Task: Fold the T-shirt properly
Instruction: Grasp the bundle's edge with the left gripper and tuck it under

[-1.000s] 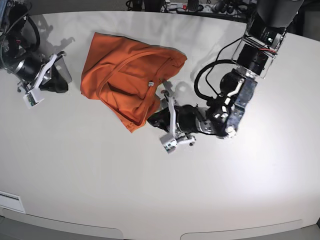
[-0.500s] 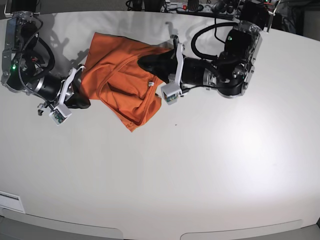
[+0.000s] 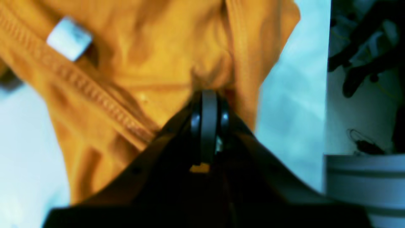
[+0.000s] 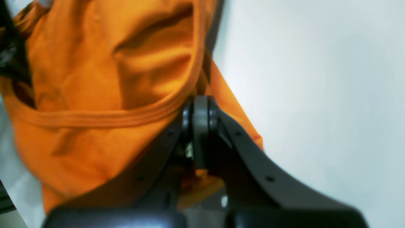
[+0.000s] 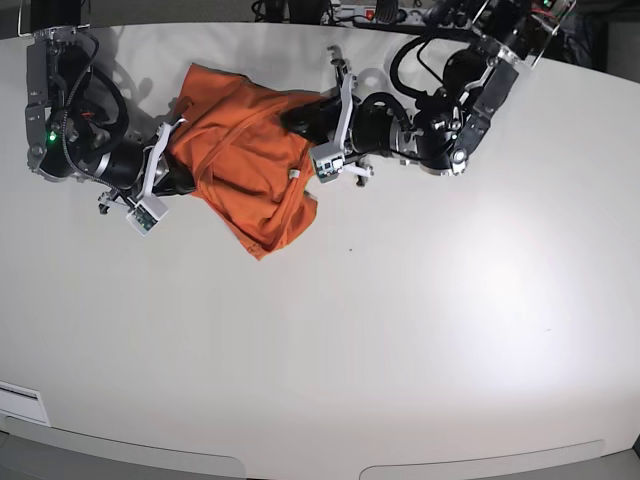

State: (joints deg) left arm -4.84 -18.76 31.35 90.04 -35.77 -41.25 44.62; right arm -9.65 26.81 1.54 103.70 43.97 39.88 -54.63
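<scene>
The orange T-shirt point(image 5: 250, 170) lies crumpled on the white table point(image 5: 400, 330) at the back left. Its white neck tag point(image 5: 296, 173) faces up. My left gripper point(image 5: 290, 118) is at the shirt's right edge. In the left wrist view it point(image 3: 207, 95) is shut, with fabric point(image 3: 158, 63) puckering at its tip, and the tag point(image 3: 69, 38) lies off to its left. My right gripper point(image 5: 192, 178) is at the shirt's left edge. In the right wrist view it point(image 4: 199, 101) is shut where a stitched hem point(image 4: 95, 118) crosses its tip, and orange cloth shows under the jaws.
Cables and a power strip point(image 5: 370, 12) run along the table's far edge, behind the left arm point(image 5: 450, 130). The right arm's body point(image 5: 70, 150) stands at the far left. A white label point(image 5: 20, 402) sits at the front left corner.
Both arms have come in to the shirt, the left one from the table's middle, the right one from the far left. The shirt has bunched up narrower between them.
</scene>
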